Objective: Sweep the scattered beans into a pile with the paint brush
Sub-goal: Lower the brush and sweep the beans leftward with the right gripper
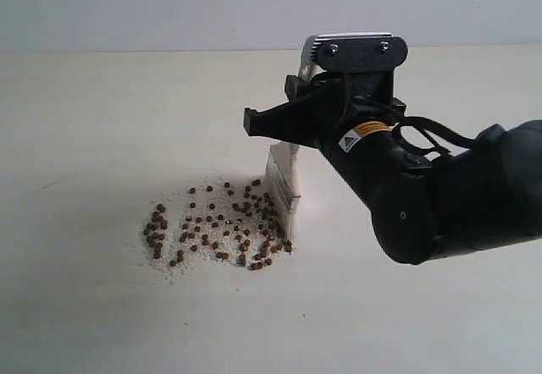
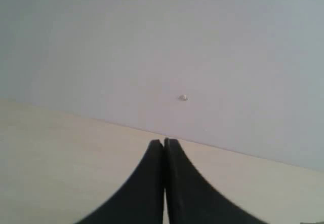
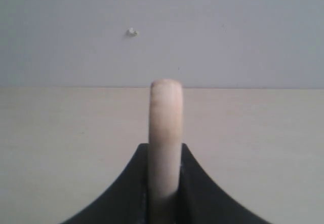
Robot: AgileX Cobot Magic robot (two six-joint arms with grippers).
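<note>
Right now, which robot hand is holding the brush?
The right hand, squeezing the paint brush by its handle. The left hand is shut on nothing.

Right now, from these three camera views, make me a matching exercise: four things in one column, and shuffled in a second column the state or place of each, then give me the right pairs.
Column one:
1. beans
2. paint brush
3. left gripper
4. right gripper

Column two:
A. shut on the brush's handle
B. spread on the table among white crumbs
C. shut, holding nothing
D. bristles down at the edge of the beans

Pairs: 1-B, 2-D, 3-C, 4-A.
</note>
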